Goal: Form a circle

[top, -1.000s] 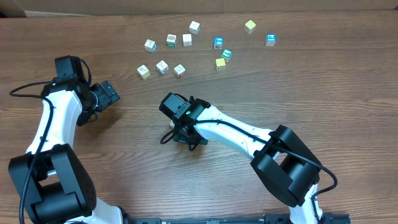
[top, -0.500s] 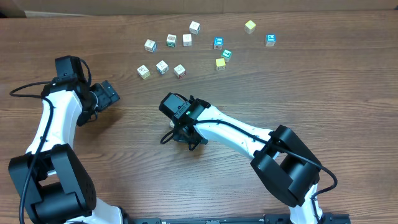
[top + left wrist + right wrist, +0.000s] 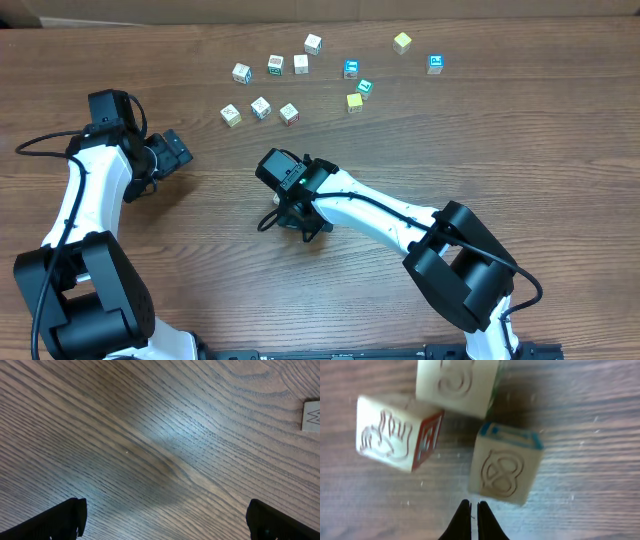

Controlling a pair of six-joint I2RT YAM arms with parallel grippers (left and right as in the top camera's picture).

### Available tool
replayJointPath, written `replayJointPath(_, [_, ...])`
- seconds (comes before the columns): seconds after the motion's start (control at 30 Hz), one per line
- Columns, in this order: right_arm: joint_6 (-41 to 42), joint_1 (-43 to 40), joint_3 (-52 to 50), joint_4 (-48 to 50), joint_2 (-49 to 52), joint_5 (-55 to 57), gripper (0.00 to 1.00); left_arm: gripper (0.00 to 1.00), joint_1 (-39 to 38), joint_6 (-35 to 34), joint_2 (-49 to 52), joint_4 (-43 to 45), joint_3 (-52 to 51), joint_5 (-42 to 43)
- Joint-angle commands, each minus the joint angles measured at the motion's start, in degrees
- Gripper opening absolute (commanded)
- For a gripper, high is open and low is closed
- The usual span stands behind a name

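The circle (image 3: 465, 404) is only a small bunch now: three cubes close together on the table (image 3: 500, 130), seen from the right wrist. The cube with a 3 (image 3: 455, 380) is at the top. The cube with a hand picture (image 3: 387, 432) is on the left, and the cube with an 8 (image 3: 504, 467) is on the right. There are little gaps between them, and they do not make a ring. From above, the bunch cannot be seen. I think the right arm (image 3: 380, 210) hides it.

The right gripper (image 3: 474, 519) has its two fingers pressed together with nothing between them. The tips sit just below the cube with an 8. I cannot tell if they touch it.

From above, nothing has changed since a second ago. Both arms are in the same spots and no cube has moved. So the job is standing still, maybe a short stop between pushes.

The other cubes (image 3: 289, 113) lie spread out far up the table, well apart from the right gripper. I think most of the job is left, because those must come over too.

The left gripper (image 3: 165, 507) is spread wide over bare table and holds nothing. One cube edge (image 3: 311, 416) peeks in at the side.
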Motion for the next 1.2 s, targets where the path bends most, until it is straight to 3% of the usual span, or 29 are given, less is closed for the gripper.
replayJointPath(0.0, [-5.2,-0.6,3.6,-2.0,-1.2,-3.7,0.04,1.00,-0.1,-0.3,0.4,0.0,0.2,0.5])
replayJointPath(0.2, [-15.4,-3.0,11.5,-3.1,-1.5,-5.4,0.04,0.99,-0.1,-0.3,0.4,0.0,0.2,0.4])
replayJointPath(0.53, [-20.0,-4.9,12.9,5.8,-1.2,-5.1,0.04,1.00,-0.1,-0.3,0.4,0.0,0.2,0.4])
replayJointPath(1.17, [-27.5,2.0,12.9,9.9,4.2,4.9,0.04,1.00,-0.1,-0.3,0.4,0.0,0.2,0.5])
